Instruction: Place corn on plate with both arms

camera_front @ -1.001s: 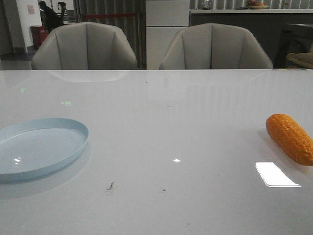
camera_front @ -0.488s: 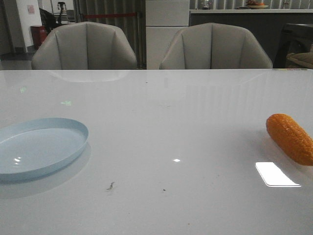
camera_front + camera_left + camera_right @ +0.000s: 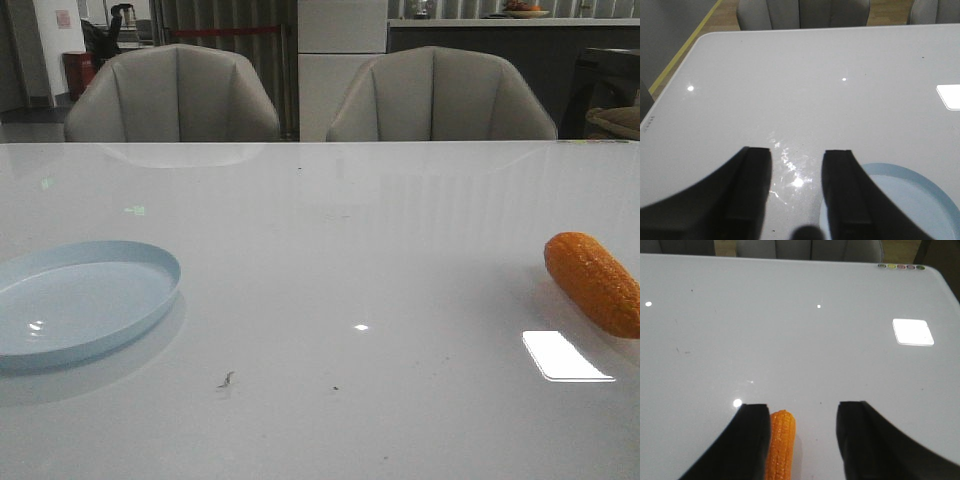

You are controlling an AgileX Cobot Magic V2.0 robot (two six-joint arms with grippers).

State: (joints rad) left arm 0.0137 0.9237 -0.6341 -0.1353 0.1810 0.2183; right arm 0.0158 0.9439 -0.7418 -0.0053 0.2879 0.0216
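- We find the corn [image 3: 594, 283] lying on the white table [image 3: 340, 260] at the far right of the front view, slanted, its rounded end toward the chairs and its near end cut by the picture's edge.
- The plate [image 3: 80, 305] sits at the far left of the same table, well apart from the corn; its left part is cropped, and it holds nothing.
- Neither arm shows in the front view.
- In the right wrist view, the right gripper [image 3: 802, 440] has its fingers spread apart above the table. The corn [image 3: 780, 445] lies well below the gap, seen just beside one finger [image 3: 747, 442]; they do not touch. The other finger is clear of the cob.
- In the left wrist view, the left gripper [image 3: 796, 192] is likewise spread, with nothing between the fingers. The plate [image 3: 912, 202] lies partly under one finger [image 3: 842, 192].
- Two grey upholstered chairs [image 3: 172, 95] stand at the far side of the table.
- Writing: faint marks run along the table edge [image 3: 648, 122] in the left wrist view, too small to read. A row of small coloured dots [image 3: 900, 266] sits near the table corner in the right wrist view; we read no lettering there.
- A bright rectangular reflection [image 3: 565, 356] lies on the table just in front of the corn.
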